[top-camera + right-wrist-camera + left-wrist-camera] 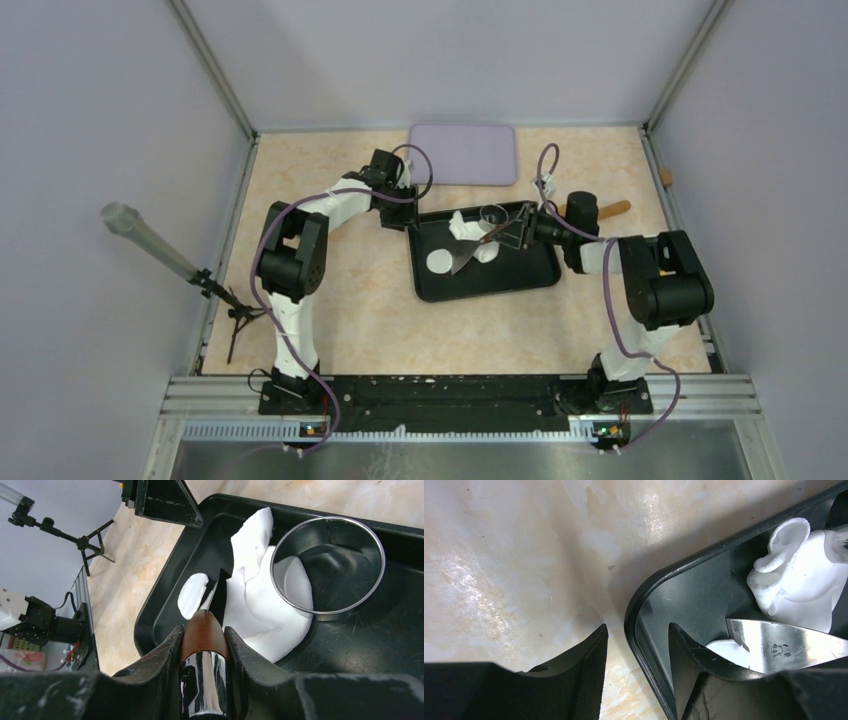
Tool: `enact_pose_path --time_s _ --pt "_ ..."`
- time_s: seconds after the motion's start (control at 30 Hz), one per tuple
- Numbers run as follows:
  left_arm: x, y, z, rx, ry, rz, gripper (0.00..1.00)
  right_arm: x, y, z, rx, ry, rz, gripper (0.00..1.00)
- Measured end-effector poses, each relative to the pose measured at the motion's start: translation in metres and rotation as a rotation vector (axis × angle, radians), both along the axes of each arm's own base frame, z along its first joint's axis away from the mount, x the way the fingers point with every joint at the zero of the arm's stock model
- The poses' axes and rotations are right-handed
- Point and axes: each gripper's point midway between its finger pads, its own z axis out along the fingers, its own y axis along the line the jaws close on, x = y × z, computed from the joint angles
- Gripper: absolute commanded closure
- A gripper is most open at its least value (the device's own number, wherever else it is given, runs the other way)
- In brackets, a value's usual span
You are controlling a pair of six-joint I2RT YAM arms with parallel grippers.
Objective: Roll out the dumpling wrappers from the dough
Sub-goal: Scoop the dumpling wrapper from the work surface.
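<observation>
Right end effector [202, 628] clamps scraper [202, 642] handle, blade against dough [255, 605]; left end effector [638, 625], jaws parted, straddles tray [649, 587] rim, gripping nothing.

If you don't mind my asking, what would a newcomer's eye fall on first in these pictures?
Probably the crumpled white dough in the middle of the black tray, with a metal ring cutter sitting partly on it. Next, the right gripper clamps a wooden-handled scraper whose blade sits between the dough and a small round wrapper. The left gripper straddles the tray's far left corner rim, jaws apart.
</observation>
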Motion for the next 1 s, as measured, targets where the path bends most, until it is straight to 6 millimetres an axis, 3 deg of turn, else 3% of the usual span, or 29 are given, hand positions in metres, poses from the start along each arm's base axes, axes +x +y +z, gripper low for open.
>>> enact_pose_path --time_s 0.5,1.0 --pt "0.0 0.0 0.0 0.0 0.0 0.001 0.51 -0.005 0.019 -0.015 0.054 0.053 0.052 1.0" --pt "0.0 0.0 0.0 0.0 0.0 0.001 0.51 0.001 0.018 -0.006 0.244 0.156 0.052 1.0"
